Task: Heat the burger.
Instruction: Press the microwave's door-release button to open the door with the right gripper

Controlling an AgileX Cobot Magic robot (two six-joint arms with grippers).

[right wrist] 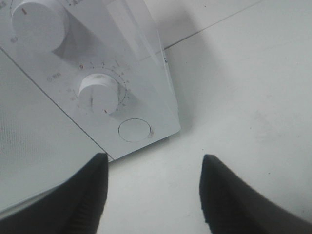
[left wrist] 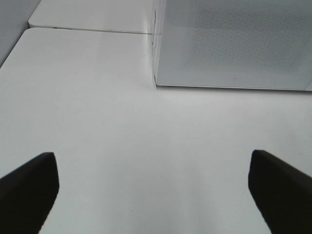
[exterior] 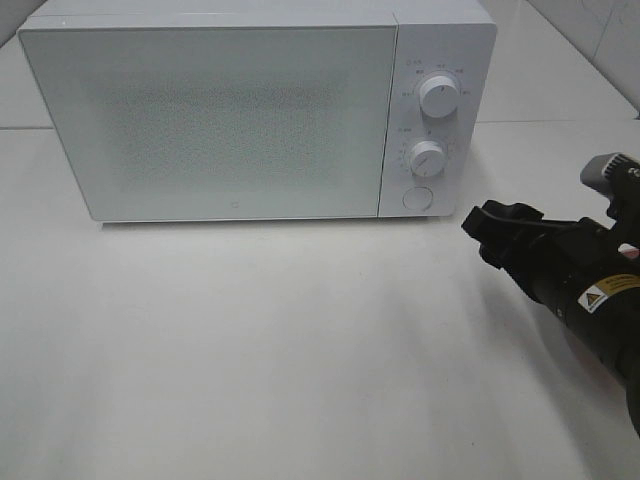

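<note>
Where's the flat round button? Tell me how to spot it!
Find the big white microwave. Follow the control strip on its right side down to the bottom. The button is a flat plain circle; the upper knob and lower knob above it stick out.

Right of the microwave (exterior: 230, 120), the right arm (exterior: 570, 270) is matte black, with a white-and-yellow warning label (exterior: 607, 293) and a grey housing (exterior: 608, 172). The left gripper (left wrist: 152, 165) and right gripper (right wrist: 153, 163) have plain black wedge-shaped fingers.
</note>
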